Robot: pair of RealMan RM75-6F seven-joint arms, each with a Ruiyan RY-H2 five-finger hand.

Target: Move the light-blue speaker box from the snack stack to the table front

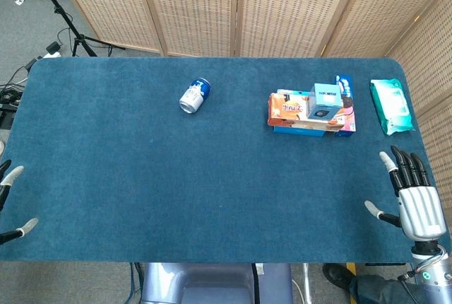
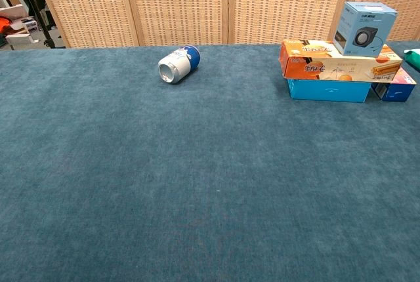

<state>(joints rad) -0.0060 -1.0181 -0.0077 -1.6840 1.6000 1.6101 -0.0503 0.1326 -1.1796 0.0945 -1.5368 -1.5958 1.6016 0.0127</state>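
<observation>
The left hand (image 1: 8, 205) is cut off at the frame edge, apparently open.

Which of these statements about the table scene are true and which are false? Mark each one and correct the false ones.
1. The light-blue speaker box sits on top of the orange snack box. True.
2. The can stands upright. False: it lies on its side.
3. The right hand holds the speaker box. False: it is empty, fingers spread, near the table's front right edge, apart from the stack.
4. A green packet lies to the right of the stack. True.
5. The orange snack box rests on a blue box. True.
</observation>
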